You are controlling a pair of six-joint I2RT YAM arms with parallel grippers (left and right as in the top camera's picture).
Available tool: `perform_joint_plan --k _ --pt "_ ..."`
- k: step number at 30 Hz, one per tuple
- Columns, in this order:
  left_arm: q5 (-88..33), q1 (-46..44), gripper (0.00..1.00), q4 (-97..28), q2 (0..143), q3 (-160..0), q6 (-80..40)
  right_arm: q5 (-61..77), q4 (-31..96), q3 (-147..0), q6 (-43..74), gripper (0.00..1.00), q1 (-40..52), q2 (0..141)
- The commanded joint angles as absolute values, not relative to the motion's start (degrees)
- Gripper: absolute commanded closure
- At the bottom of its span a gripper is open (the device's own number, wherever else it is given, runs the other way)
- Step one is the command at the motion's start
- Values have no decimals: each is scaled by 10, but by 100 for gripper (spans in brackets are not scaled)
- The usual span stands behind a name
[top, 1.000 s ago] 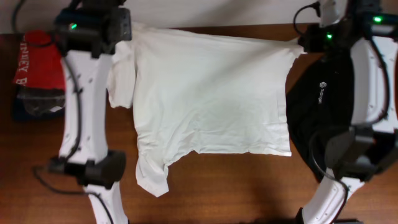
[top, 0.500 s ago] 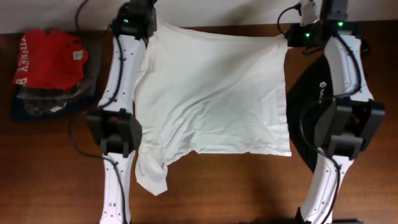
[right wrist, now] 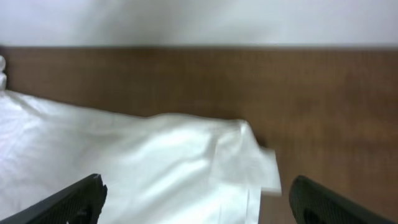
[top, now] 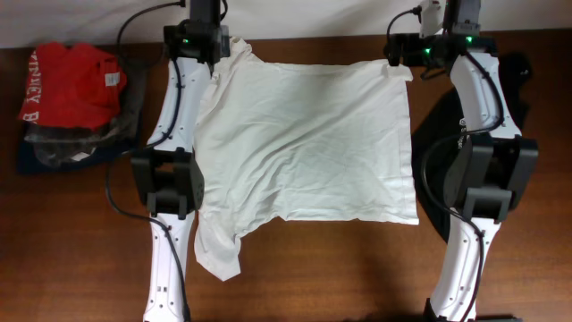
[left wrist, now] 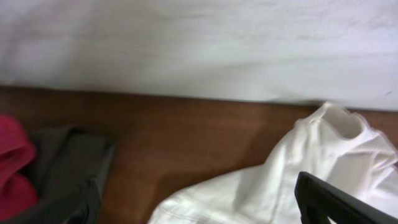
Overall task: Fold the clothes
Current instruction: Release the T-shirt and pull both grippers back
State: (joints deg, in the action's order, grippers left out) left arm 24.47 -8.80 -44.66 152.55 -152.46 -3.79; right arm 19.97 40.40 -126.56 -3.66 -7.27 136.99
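Over the last second the white T-shirt [top: 304,143], flat in the middle of the table [top: 313,268], had its far corners drawn inward as both arms reached the table's far edge. We judge it squared but not yet folded. The right gripper [right wrist: 199,208] is spread above a corner. The left gripper [top: 214,46] is spread open too. We count one T-shirt, one black top [top: 517,89] at the table's right side, one folded pile [top: 71,98] at its left end
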Motion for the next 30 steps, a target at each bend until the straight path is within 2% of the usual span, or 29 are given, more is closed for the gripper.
perform_joint_plan --k 1,10,15,26,30 --pt "248 -82 1 -487 1416 -1540 -27 193 456 -1310 -21 1 -80 1291" --pt "108 -82 1 -688 1239 -1542 -27 210 688 -1370 -51 1 -80 1147" --pt "96 -82 1 -784 1173 -1542 -28 209 797 -1370 -53 1 -80 1069" --pt "96 -82 1 -948 1081 -1542 -118 121 969 -1370 -20 2 -80 939" --pt "72 -82 1 -967 1057 -1521 -122 119 973 -1351 12 1 -79 896"
